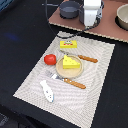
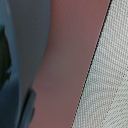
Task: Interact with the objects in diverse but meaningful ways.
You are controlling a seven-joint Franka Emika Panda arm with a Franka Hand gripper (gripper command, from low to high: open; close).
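My gripper (image 1: 90, 23) hangs low over the brown board at the back of the exterior view, just to the right of the grey two-handled pot (image 1: 70, 9); its fingers are too blurred to read. On the striped placemat (image 1: 35, 80) lie a yellow holed cheese wedge (image 1: 70, 62) on a tan plate, a red tomato (image 1: 49, 59), a flat yellow labelled box (image 1: 68, 44) and a white fish-shaped piece (image 1: 47, 91). The wrist view is a close blur: a grey curved wall (image 2: 20, 50), probably the pot, beside the brown board (image 2: 65, 75) and the placemat's edge (image 2: 110, 85).
A wooden-handled knife (image 1: 86, 58) lies beyond the tan plate (image 1: 64, 71) and a wooden-handled fork (image 1: 70, 80) in front of it. A second bowl (image 1: 122, 17) stands on the brown board (image 1: 107, 27) at the exterior view's right. Dark cloth surrounds the placemat.
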